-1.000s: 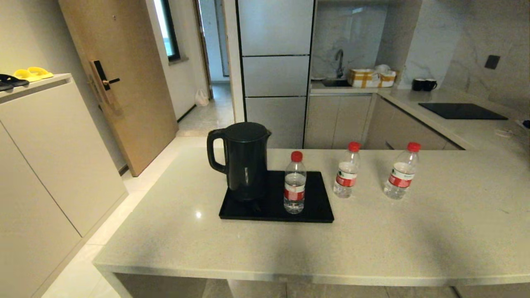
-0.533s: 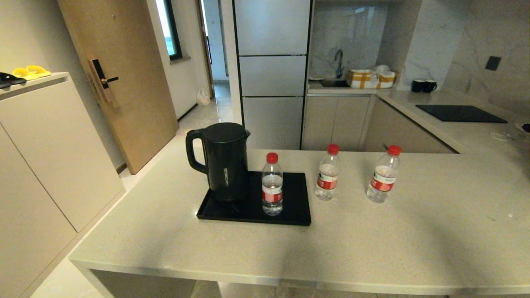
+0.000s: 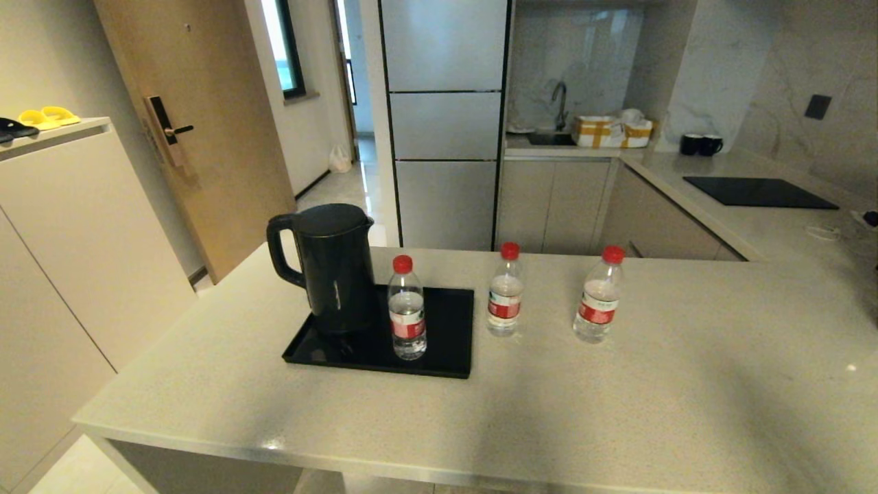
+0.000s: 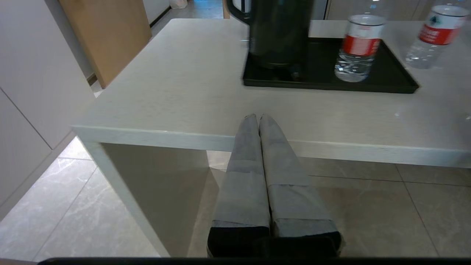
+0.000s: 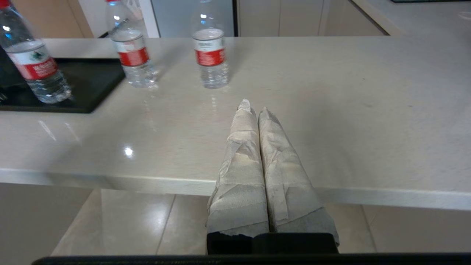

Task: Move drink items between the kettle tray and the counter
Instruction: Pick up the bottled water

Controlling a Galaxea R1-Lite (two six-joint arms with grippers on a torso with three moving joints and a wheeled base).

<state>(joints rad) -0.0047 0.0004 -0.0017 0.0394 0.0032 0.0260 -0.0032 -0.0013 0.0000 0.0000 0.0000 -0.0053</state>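
Both the left gripper [image 4: 258, 117] and the right gripper [image 5: 254, 105] are closed and empty before the bench [image 3: 617, 391]; the bottles [image 5: 211, 55], beyond them, seem light, smooth, best grasped mid-body.

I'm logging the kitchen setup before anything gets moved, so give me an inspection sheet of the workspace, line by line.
Surface: speckled beige counter, glossy.
Job's things: black kettle tray on the counter, holding the black kettle and one upright red-capped water bottle; two more bottles upright on the counter to its right, the nearer one and the farther one.
Clutter: nothing seen near the tray.
Hands: left hand and right hand both shut, empty, at the counter's near edge, out of the head view.
Cables: a pale cord on the far counter.
Surroundings: cooktop, two black mugs, sink faucet, taped boxes, door.
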